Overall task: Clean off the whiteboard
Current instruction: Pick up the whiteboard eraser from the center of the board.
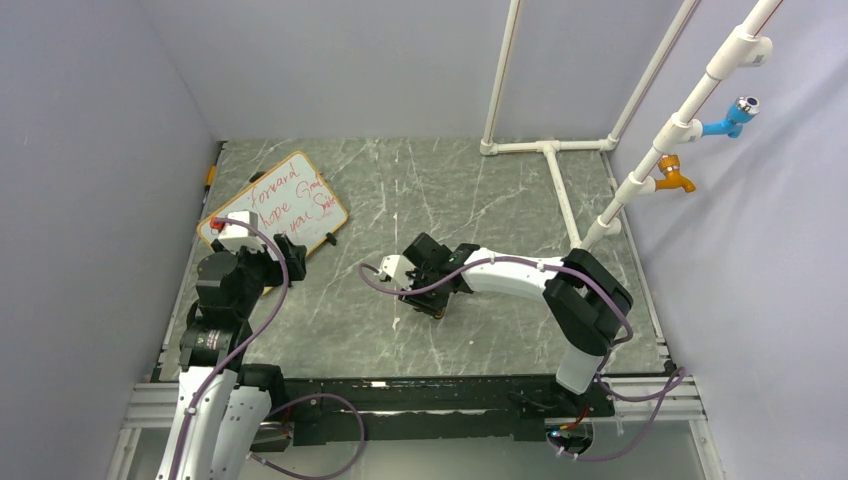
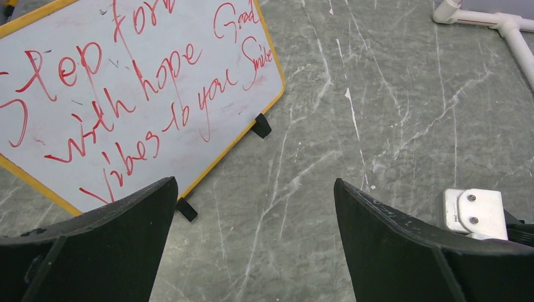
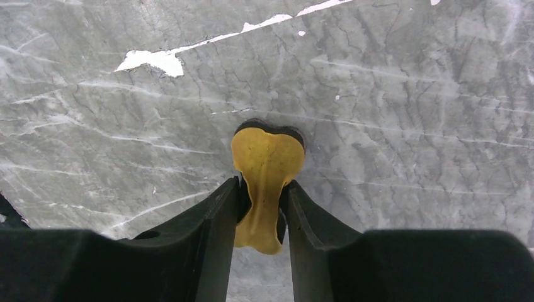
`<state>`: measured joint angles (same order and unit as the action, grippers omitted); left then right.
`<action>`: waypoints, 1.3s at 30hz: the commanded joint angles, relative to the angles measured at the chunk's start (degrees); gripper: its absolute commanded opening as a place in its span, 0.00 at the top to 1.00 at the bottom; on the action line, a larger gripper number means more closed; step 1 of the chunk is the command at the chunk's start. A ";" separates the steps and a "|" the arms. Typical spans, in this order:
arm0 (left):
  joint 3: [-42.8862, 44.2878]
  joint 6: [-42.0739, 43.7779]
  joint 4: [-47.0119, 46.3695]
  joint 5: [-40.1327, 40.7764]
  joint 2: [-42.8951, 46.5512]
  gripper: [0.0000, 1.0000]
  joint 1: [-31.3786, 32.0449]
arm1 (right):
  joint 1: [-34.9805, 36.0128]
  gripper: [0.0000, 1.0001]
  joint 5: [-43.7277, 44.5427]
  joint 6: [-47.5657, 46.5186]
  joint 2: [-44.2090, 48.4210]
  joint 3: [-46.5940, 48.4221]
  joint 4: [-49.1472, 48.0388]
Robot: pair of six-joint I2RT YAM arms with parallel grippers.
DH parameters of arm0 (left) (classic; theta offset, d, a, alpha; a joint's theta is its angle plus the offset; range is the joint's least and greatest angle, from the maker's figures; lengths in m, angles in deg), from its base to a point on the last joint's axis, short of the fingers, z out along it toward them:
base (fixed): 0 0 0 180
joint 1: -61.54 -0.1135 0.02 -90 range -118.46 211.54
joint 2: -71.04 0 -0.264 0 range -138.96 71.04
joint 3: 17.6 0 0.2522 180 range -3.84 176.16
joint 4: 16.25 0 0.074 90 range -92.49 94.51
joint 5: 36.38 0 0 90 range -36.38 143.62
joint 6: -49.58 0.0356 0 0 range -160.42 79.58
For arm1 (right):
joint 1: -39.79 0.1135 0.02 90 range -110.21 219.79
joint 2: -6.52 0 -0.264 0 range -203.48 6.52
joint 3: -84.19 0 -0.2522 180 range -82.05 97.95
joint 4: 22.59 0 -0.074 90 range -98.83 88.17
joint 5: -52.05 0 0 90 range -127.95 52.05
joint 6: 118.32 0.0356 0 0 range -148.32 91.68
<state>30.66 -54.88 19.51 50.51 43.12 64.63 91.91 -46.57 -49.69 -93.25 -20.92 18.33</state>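
Observation:
The whiteboard lies flat at the far left of the table, with a thin orange-yellow frame and red handwriting. It fills the upper left of the left wrist view. My left gripper is open and empty, just off the board's near right edge; its jaws stand wide apart over bare table. My right gripper is at mid-table, pointing down. It is shut on the waist of a small orange-yellow bone-shaped piece with a dark underside, held at the table surface.
A white PVC pipe frame stands at the back right, with blue and orange taps on its slanted pipe. Grey walls close in on the left, back and right. Part of the right arm shows in the left wrist view.

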 commanded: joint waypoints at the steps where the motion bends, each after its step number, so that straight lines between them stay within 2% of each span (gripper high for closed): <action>1: 1.58 0.10 -1.50 1.14 0.03 0.02 0.07 | 0.28 0.66 -0.87 0.51 -0.93 2.24 0.75; 7: 1.36 -0.39 -1.62 2.64 0.32 0.01 -0.56 | 0.14 0.84 -2.19 0.45 -0.42 2.44 0.05; 11: 1.84 -1.02 -2.66 0.11 -0.02 0.01 -6.39 | -1.63 1.00 -7.87 0.06 0.68 3.40 1.44; 17: 2.47 -5.53 -6.50 -11.49 -4.23 0.01 -22.56 | -5.03 1.00 -16.81 -1.00 7.56 2.22 0.90; 21: 1.00 -7.29 -8.70 -12.93 -6.62 0.02 -28.94 | -5.61 1.00 -20.81 -0.56 10.34 1.09 -0.21; 28: -1.62 -2.11 -13.71 -18.75 -12.91 0.06 -35.67 | -5.59 1.00 -24.77 -1.10 10.35 1.34 0.11; 33: -4.36 1.64 -20.34 -27.73 -19.48 0.11 -38.73 | -5.58 1.00 -26.59 -1.27 11.73 1.34 0.23; 36: -6.81 1.85 -26.60 -33.19 -23.14 0.16 -41.29 | -5.63 1.00 -27.00 -1.55 12.71 1.13 0.13; 39: -7.99 1.18 -28.58 -37.08 -27.11 0.19 -43.78 | -5.61 1.00 -27.17 -1.82 14.15 1.15 0.23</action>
<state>23.69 -54.84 -0.80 22.93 19.41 23.76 86.22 -71.32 -50.04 -83.06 -19.85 19.16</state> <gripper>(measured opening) 0.830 0.040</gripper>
